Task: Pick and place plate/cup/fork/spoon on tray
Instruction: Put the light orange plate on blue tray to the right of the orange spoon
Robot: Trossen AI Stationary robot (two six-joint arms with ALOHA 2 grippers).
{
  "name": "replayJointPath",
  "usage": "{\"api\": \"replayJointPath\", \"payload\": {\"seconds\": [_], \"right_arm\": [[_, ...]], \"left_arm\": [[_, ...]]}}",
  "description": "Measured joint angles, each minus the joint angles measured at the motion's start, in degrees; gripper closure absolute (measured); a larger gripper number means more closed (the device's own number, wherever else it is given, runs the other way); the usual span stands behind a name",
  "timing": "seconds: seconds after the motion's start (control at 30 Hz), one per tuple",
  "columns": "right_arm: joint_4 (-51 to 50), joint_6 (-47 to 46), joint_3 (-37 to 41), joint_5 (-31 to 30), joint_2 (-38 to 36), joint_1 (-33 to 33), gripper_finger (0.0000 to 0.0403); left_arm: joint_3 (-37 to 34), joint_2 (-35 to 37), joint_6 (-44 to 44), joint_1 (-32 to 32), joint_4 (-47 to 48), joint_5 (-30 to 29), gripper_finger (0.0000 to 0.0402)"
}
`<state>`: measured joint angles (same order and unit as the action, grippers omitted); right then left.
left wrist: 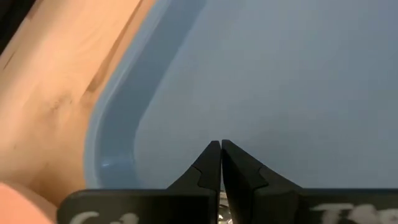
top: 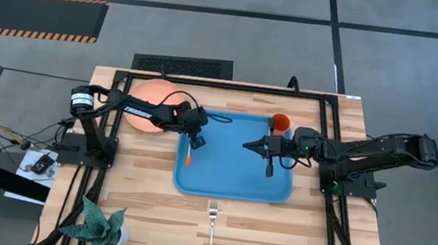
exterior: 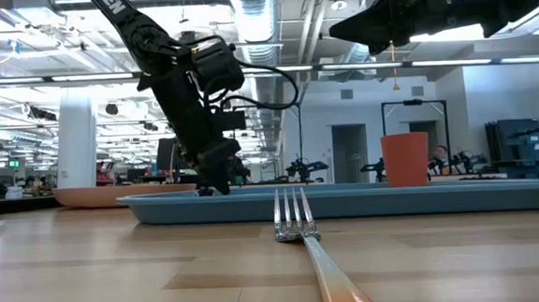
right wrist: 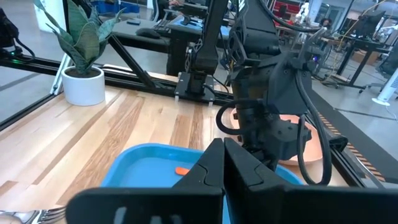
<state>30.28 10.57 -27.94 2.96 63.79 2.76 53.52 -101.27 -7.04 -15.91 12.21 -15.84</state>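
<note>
The left gripper (top: 192, 146) was low over the tray (top: 228, 182), near its left edge, closed and empty over the spoon (top: 189, 157). The right gripper (top: 248, 146) hung above the tray, its fingers pressed together and empty. The cup (top: 281, 123) stood in the tray's far corner. The plate (top: 152, 97) and fork (top: 211, 226) lay on the table (top: 141, 213).

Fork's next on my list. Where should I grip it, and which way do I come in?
Grip the fork from straight above, mid-handle, with the jaws closing across its narrow width. It lies flat on the bare table in front of the tray, tines pointing at the tray, orange handle toward the table's front edge, with nothing close around it, so a top-down approach looks unobstructed.
</note>
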Motion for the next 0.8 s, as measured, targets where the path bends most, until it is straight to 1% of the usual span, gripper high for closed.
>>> {"api": "replayJointPath", "payload": {"seconds": [0.13, 0.27, 0.33, 0.43, 0.5, 0.57, 0.67, 0.8], "right_arm": [[-0.07, 0.00, 0.00, 0.00, 0.00, 0.00, 0.0388], [-0.95, -0.02, 0.00, 0.00, -0.02, 0.00, 0.0388], [-1.53, -0.02, 0.00, 0.00, 0.00, 0.00, 0.0388], [-1.57, -0.04, 0.00, 0.00, 0.00, 0.00, 0.0388], [-1.57, -0.04, 0.00, 0.00, -0.02, 0.00, 0.0388], [-1.57, -0.04, 0.00, 0.00, -0.02, 0.00, 0.0388], [-1.37, -0.07, 0.00, 0.00, 0.00, 0.00, 0.0388], [-1.14, -0.07, 0.00, 0.00, -0.01, 0.00, 0.0388]], "left_arm": [[-0.04, 1.93, 0.28, 0.26, 1.46, -0.03, 0.0397], [-0.02, 7.12, -0.53, 1.30, 6.37, -0.02, 0.0397], [-0.01, 10.65, -1.96, 1.85, 11.46, 0.01, 0.0397], [0.00, 15.19, -7.69, 2.10, 22.01, -0.10, 0.0397], [-0.25, 17.48, -10.48, 2.04, 29.32, -2.04, 0.0395], [-1.36, 19.44, -11.77, 2.04, 33.34, -4.08, 0.0385], [-4.36, 21.11, -12.08, 2.06, 34.03, -4.00, 0.0358], [-9.65, 21.33, -8.39, 1.59, 27.50, -3.07, 0.0306]]}}
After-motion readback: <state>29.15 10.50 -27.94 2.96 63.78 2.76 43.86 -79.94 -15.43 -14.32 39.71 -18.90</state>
